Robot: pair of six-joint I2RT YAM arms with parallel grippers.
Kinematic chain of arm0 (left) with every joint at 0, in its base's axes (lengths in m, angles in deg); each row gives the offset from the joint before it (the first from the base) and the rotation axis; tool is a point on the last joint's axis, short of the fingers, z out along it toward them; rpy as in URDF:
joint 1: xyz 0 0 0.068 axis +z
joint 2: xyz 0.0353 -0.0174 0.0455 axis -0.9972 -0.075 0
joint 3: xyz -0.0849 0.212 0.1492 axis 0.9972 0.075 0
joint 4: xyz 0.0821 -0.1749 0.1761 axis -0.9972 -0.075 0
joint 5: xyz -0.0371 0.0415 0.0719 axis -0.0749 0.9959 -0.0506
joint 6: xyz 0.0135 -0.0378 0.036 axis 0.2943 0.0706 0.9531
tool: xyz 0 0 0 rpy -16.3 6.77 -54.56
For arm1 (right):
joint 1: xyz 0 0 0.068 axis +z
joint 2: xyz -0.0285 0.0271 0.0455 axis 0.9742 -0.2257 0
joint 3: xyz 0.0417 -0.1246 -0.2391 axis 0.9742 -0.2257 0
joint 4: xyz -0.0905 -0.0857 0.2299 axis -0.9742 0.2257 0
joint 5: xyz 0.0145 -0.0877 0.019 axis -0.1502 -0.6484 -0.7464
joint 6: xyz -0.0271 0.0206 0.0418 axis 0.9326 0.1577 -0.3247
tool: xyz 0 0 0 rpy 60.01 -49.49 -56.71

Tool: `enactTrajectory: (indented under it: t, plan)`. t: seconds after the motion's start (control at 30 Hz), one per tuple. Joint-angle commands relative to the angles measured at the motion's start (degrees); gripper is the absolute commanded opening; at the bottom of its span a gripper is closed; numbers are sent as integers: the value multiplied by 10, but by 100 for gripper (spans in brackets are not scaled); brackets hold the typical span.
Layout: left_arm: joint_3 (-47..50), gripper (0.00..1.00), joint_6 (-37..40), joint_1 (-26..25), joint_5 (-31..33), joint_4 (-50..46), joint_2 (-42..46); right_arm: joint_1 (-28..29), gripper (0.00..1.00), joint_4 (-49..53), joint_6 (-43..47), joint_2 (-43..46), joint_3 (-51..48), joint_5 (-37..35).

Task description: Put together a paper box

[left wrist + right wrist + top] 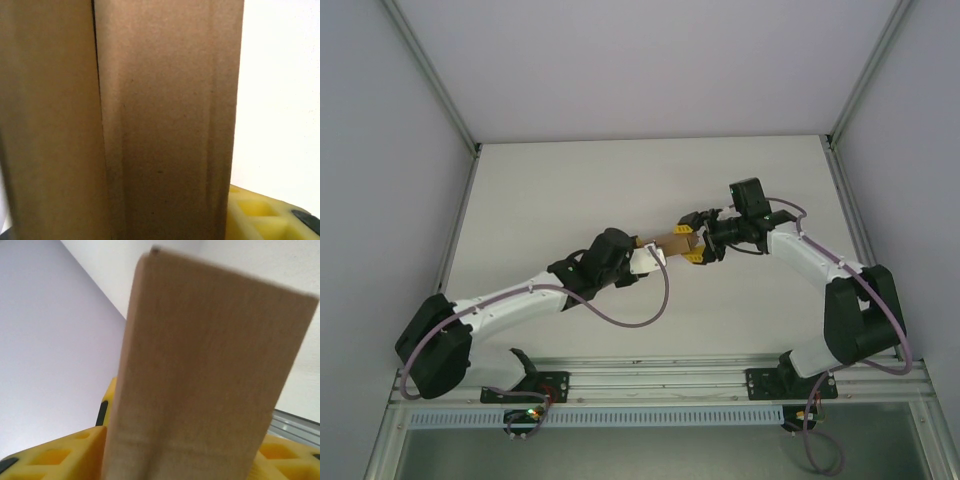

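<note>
Paper box (670, 241), pinched by left gripper (650, 258), with right gripper (698, 247) opening around its other end, may buckle if the 2 push unevenly

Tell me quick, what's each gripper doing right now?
Left gripper: closed on the paper box.
Right gripper: opening around the other end of the paper box.
</note>
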Motion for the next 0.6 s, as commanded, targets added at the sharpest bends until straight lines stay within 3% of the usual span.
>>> enactTrajectory:
  t: [0.0,0.07,0.1,0.27,0.37,0.43,0.57]
  plan:
    - [-5,44,10,3,-5,-19,13,-2,69,34,30,30,-1,3]
    - [-12,42,5,12,-10,-39,8,-8,96,22,61,49,-13,-32]
    - [-17,42,2,19,-25,-58,5,-14,100,27,86,78,-16,-53]
    - [-67,41,-3,44,-110,-189,-17,-34,100,155,334,149,29,-267]
    - [-99,40,6,53,-145,-256,-36,-21,100,137,475,193,14,-405]
    - [-118,38,18,66,-174,-295,-50,-7,100,93,560,215,-14,-452]
    - [-169,41,22,99,-220,-381,-85,14,100,53,707,220,-35,-379]
